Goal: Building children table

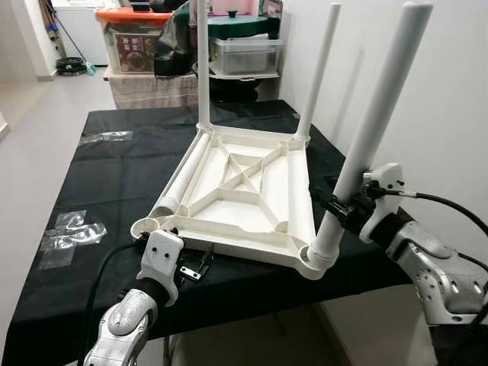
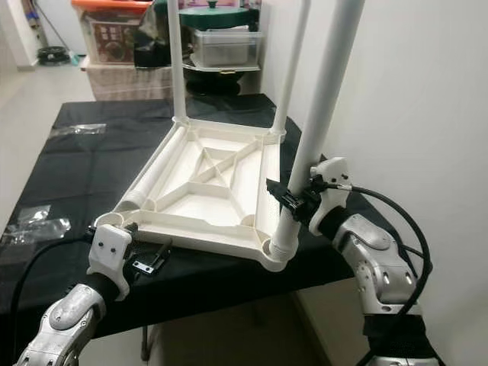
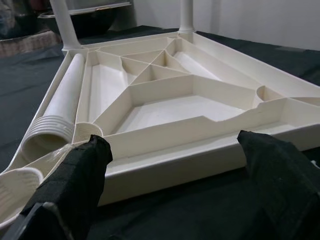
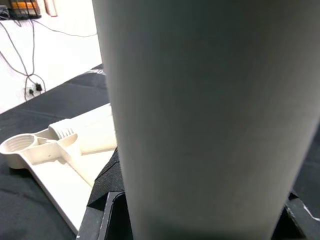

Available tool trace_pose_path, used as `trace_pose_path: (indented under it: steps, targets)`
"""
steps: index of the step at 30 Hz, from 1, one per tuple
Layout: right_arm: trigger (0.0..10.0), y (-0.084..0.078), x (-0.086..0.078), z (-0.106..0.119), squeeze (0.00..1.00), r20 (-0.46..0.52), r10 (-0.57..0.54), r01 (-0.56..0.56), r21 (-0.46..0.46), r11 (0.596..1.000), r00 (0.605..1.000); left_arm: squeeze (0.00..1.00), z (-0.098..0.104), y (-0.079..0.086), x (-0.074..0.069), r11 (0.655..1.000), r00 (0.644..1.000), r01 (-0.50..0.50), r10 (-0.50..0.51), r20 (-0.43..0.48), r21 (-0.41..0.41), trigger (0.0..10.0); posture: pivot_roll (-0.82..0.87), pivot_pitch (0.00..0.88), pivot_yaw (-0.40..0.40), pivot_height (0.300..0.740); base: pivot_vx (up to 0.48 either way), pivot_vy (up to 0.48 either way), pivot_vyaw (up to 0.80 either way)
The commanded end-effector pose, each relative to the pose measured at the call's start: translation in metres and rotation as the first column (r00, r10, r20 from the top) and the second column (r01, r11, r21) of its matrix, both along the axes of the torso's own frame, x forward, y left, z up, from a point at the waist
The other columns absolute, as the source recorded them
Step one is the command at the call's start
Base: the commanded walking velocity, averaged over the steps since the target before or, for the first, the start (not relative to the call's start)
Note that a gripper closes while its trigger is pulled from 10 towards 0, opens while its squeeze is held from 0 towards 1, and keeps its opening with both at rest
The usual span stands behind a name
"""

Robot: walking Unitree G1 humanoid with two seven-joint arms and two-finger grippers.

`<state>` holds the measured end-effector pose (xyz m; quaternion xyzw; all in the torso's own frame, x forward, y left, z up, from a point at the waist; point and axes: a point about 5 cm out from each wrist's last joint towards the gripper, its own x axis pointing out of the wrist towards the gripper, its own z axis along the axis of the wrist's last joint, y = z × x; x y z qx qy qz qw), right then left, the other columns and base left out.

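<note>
Three legs stand upright on white tabletop [image 1: 252, 194]; right hand [image 1: 341, 207] pinches one leg [image 1: 366, 145].

At upper left we see an orange-lidded bin [image 1: 131, 34]; at lower left, perhaps crumpled plastic wrap [image 1: 70, 231].

White wall [image 1: 450, 91], pale floor [image 1: 38, 114], storage bins [image 1: 133, 38]

Both head cameras look forward and down over the black-draped counter [image 1: 114, 175], sharing the upturned white tabletop [image 1: 244, 191] mid-frame. The left wrist camera sits low, close to that tabletop's near edge. The right wrist camera is pressed against one upright leg [image 4: 210, 120].
</note>
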<state>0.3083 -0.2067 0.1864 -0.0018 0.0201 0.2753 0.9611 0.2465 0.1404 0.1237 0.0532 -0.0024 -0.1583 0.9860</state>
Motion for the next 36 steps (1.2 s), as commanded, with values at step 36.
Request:
trace_pose_path:
  steps: [36]
  targets:
    - [10.0, 0.01, 0.001, -0.077, 0.0, -0.261, -0.241, 0.216, -0.122, 0.969, 0.935, 0.0, -0.001, -0.001, 0.001, 0.999, 1.0, 0.0, -0.001, 0.01, 0.034, 10.0, 0.02, 0.0, -0.065, 0.74, 0.0, 0.0, 0.0]
